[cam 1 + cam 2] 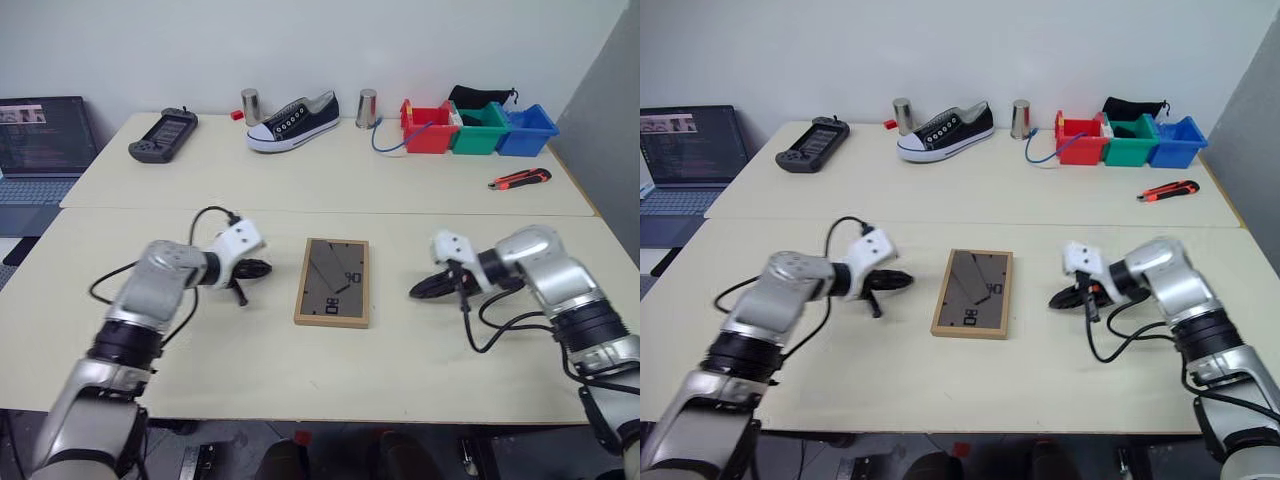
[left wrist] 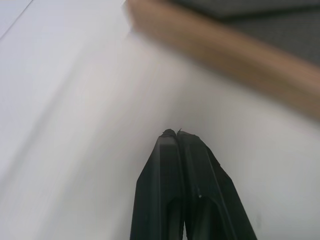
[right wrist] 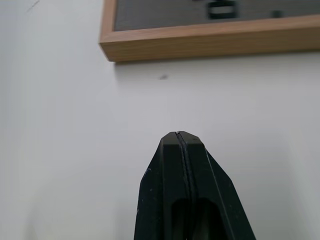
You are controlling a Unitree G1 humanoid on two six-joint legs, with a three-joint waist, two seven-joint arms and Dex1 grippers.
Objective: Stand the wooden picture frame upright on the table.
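The small light-wood rectangular picture frame lies flat, dark backing up, mid-way on the pale cream worktop. The left claw at its nine o'clock and the right claw at its three o'clock each point at it, fingers together, apart from it.

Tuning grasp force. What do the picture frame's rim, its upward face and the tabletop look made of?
The wooden picture frame has a rim of light wood or a wood-look veneer, pale tan with a matte finish. Its upward face is a dark grey-brown panel, probably fibreboard or card, dull, with small black fittings. The table is pale cream, smooth and matte, likely laminate, with no visible grain.
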